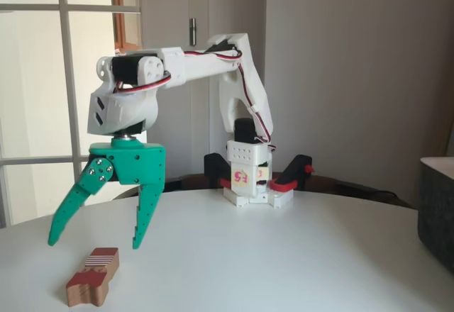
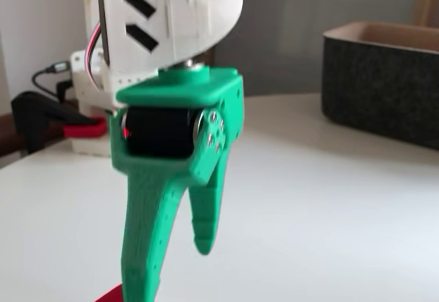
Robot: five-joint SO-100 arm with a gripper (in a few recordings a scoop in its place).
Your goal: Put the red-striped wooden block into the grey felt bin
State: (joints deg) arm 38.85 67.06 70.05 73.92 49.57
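Observation:
The red-striped wooden block [image 1: 92, 277] lies on the white table near the front left, its red-and-white striped patch facing up. My green gripper [image 1: 96, 242] hangs open just above it, one finger to each side and pointing down, not touching the block. In the other fixed view the gripper [image 2: 170, 273] shows close up with its fingers spread, and a red sliver of the block [image 2: 110, 295] peeks out at the bottom edge. The grey felt bin [image 1: 436, 209] stands at the far right, cut off by the picture's edge; its dark fuzzy wall and paler rim show in a fixed view [image 2: 384, 89].
The arm's white base [image 1: 250, 184] is clamped at the table's back edge with black-and-red clamps [image 1: 294, 172]. The white table [image 1: 284, 255] stretches bare between block and bin. A window and a wall lie behind.

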